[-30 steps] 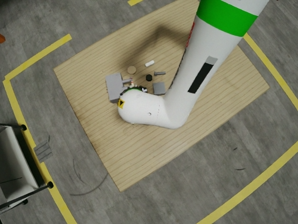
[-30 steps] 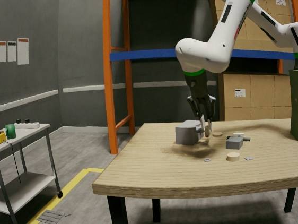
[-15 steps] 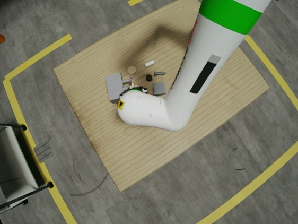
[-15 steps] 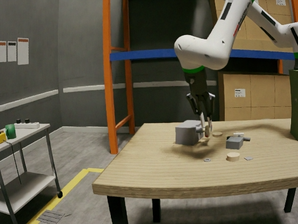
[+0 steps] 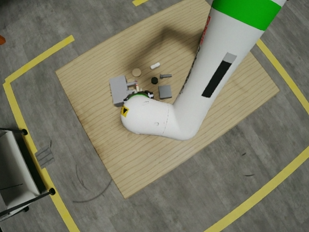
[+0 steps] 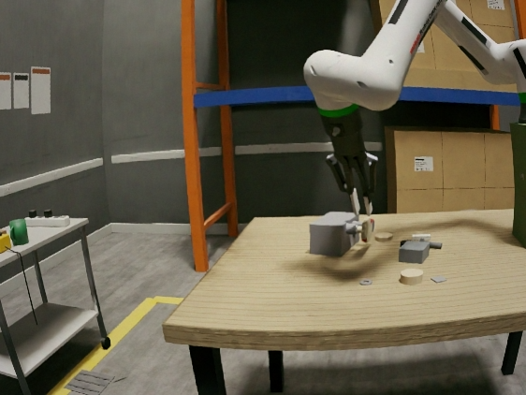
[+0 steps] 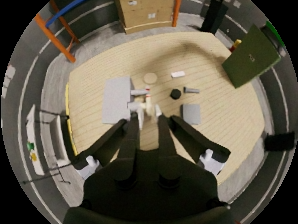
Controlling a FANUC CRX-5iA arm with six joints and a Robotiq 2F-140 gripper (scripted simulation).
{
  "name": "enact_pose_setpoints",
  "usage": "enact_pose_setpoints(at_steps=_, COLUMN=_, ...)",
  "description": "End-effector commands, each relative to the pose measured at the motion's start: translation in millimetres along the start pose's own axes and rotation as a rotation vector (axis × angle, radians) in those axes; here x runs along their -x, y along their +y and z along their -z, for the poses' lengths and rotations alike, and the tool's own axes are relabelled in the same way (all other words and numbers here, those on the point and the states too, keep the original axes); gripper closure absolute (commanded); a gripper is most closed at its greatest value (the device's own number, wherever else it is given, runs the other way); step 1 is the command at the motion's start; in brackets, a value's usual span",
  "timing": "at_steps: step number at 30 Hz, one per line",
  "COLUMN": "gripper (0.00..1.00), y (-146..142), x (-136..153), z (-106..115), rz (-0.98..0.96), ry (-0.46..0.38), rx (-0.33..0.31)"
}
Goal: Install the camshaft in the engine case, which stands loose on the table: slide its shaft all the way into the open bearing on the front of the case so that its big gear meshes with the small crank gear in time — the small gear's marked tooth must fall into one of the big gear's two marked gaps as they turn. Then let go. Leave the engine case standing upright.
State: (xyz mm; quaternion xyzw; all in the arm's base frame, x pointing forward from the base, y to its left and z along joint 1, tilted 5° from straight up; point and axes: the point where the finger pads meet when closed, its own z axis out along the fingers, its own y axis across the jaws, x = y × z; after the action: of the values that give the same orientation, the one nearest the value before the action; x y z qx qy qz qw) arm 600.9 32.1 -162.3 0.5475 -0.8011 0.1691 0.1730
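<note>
Grey at nine o'clock, see the engine case (image 5: 119, 89) (image 6: 329, 234) (image 7: 117, 100) standing on the bench (image 5: 154, 165) (image 6: 262, 304) (image 7: 200, 55); towards three o'clock, find the camshaft's cream gear (image 5: 137, 88) (image 6: 368, 230) (image 7: 148, 105) between narrowly spaced gripper (image 5: 139, 90) (image 6: 362, 208) (image 7: 148, 110) fingertips, cannot tell whether gripped

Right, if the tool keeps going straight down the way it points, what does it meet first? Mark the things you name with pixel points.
Most likely the thin cream gear (image 5: 137, 86) (image 6: 369, 230) (image 7: 148, 104) beside the grey blocky engine case (image 5: 119, 89) (image 6: 329, 238) (image 7: 116, 100); whether the tool (image 5: 137, 90) (image 6: 364, 208) (image 7: 148, 110) already touches it, I can't tell.
</note>
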Motion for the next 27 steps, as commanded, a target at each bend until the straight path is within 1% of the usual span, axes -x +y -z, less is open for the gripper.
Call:
enact_pose_setpoints(at_steps=1, gripper=0.73, y=-1, x=0, z=4, rz=-0.001, ry=-0.001, rx=-0.001)
enact_pose_setpoints(at_steps=16, gripper=0.73, y=-1, x=-1, z=9, rz=-0.001, ry=-0.001, rx=-0.001)
enact_pose_setpoints(at_steps=27, gripper=0.73, y=-1, x=-10, z=24, rz=-0.001, ry=-0.001, rx=-0.001)
